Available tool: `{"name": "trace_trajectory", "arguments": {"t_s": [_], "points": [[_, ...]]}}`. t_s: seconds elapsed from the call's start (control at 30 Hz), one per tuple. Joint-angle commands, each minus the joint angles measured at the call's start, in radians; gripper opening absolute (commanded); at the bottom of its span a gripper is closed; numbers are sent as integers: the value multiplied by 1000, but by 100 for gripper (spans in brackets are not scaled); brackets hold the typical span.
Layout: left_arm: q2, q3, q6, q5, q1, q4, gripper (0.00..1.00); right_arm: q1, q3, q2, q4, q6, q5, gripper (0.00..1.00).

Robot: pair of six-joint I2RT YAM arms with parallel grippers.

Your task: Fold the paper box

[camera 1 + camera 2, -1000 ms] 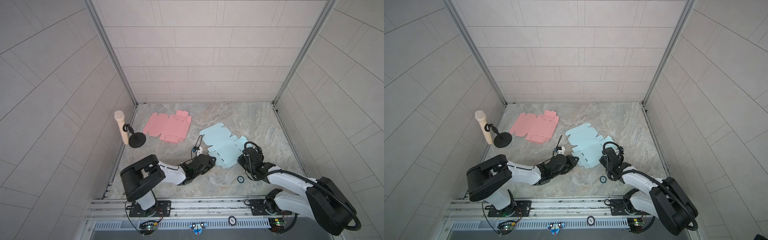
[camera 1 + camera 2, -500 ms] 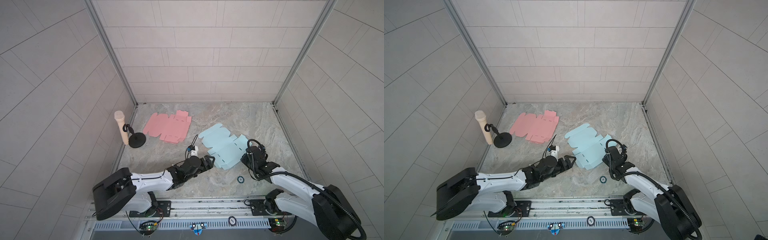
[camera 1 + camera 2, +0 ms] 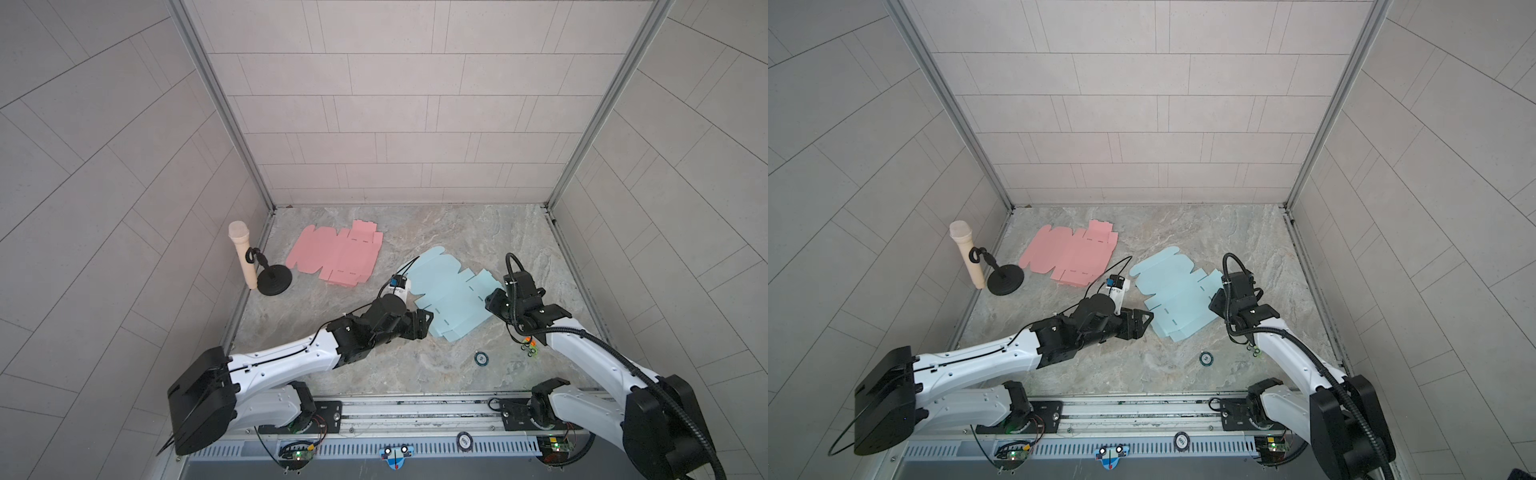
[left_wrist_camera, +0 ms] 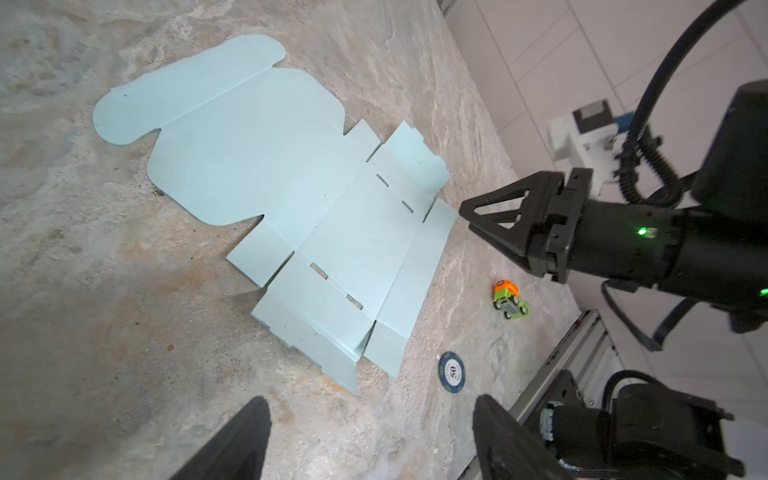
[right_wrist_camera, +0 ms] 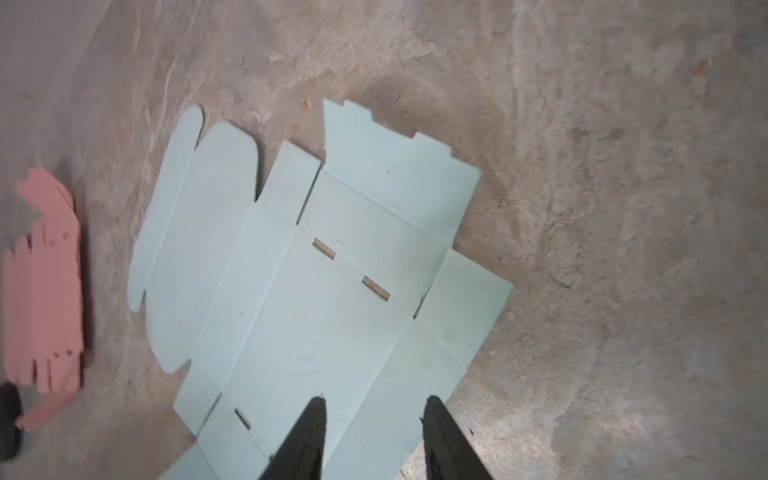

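your left gripper [image 4: 369, 399] is wide open now with nothing in it, and the left arm [image 3: 291, 357] behind it has stretched out long and low over the table [image 3: 415, 365], where a second ago it was folded tight at the elbow. the blue paper box [image 3: 453, 291] lies flat and unfolded just ahead of those fingertips [image 4: 249, 432], its near corner close to them but not touched. your right gripper [image 5: 375, 399] has shifted only a little. its fingers [image 5: 307, 436] stand partly apart over the box's edge panel, card beneath them, nothing pinched between. the box sits in much the same spot as a second ago, with no wall stood up. so this looks like a reset: both grippers free, one on each side of the box, and the folding barely begun. the next grab likely wants a side flap, and thin card lying flat gives a finger little to get under, so expect it to slide. the poker chip [image 4: 452, 372] and the toy car [image 4: 510, 299] lie behind your right gripper, toward its base, clear of the card. the pink sheet [image 3: 336, 257] lies well beyond your left gripper, out of play.
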Motion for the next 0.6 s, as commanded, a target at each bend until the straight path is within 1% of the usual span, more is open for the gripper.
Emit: {"name": "trace_trajectory", "arguments": {"t_s": [0.0, 0.07, 0.2, 0.3, 0.43, 0.57], "points": [[66, 24, 65, 115, 95, -66, 75, 24, 6, -28, -116, -3, -34, 54], [105, 47, 86, 147, 119, -53, 73, 47, -21, -27, -110, 30, -41, 57], [209, 132, 138, 184, 117, -67, 71, 76, -116, -69, -45, 130, -41, 64], [279, 182, 166, 182, 119, -69, 69, 81, -162, -85, 8, 174, -47, 65], [360, 228, 189, 188, 114, -60, 67, 82, -154, -47, 40, 178, -82, 64], [423, 245, 201, 192, 112, -58, 64, 82, -166, -17, 91, 204, -91, 64]]}}
